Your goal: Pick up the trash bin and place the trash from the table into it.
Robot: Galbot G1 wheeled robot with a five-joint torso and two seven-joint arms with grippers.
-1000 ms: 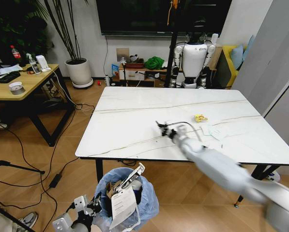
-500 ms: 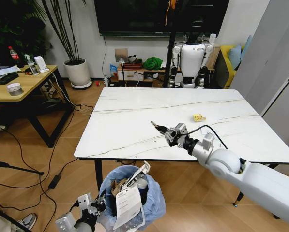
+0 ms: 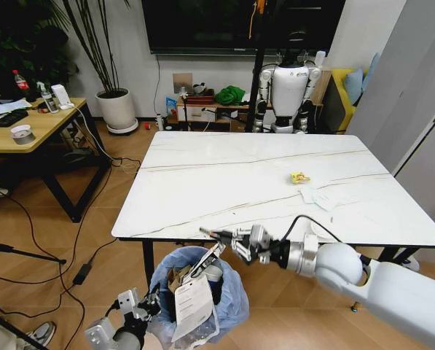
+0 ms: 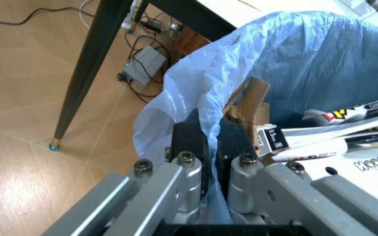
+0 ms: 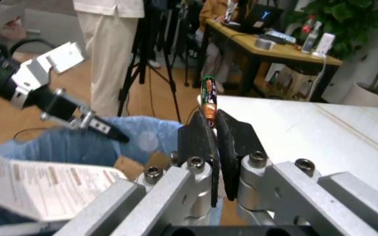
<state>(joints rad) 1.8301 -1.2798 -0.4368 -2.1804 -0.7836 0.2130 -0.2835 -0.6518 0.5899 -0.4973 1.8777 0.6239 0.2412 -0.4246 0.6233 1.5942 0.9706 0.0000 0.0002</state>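
My left gripper [image 4: 205,147], low at the left just in front of the table's near edge, is pinched shut on the rim of the trash bin [image 3: 195,292], its dark fingers [image 4: 187,142] clamping a fold of the crinkled light-blue bag [image 4: 196,88]. The bin hangs in that grip, below the near edge of the table [image 3: 202,182], which has a white marble-look top. Inside the bin I see a torn brown carton [image 4: 248,103] and a large printed white sheet [image 3: 190,310] leaning over the front rim.

Moving right, my right gripper [image 3: 218,235] reaches out just past the table's near edge, directly above the bin's opening. Its jaws are nearly closed, nipping a small cylindrical battery [image 5: 208,98] with orange and green on it between the tips.

Further right, on the tabletop, a yellow scrap [image 3: 299,177] lies well back from the edge, with crumpled white papers [image 3: 318,197] just beside it and a white round disc [image 3: 323,230] near the front edge.
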